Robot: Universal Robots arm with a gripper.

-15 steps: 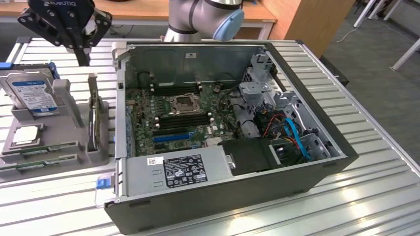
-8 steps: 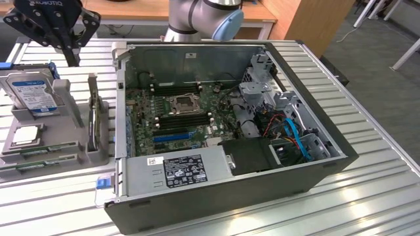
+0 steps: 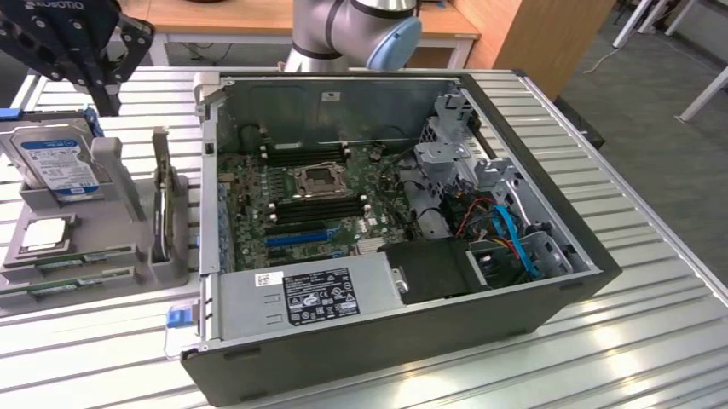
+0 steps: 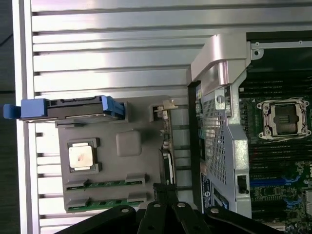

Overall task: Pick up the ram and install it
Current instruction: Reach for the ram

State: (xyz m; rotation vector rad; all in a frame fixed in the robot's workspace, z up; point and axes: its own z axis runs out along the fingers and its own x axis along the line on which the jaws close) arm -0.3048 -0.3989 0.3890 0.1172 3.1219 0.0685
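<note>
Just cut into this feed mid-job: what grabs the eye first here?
The open black computer case lying on its side dominates the middle, its large green motherboard exposed. At the exterior view's left, a grey parts holder carries two narrow green ram sticks, with the black gripper hovering above it.

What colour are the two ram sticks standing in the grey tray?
The ram sticks are green, with the grey tray under them. The wrist view shows this best.

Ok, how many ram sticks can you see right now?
2. Both stand upright in parallel slots of the grey holder: one ram stick next to the processor chip, the other ram stick along the holder's edge. The motherboard's ram slots are empty.
</note>
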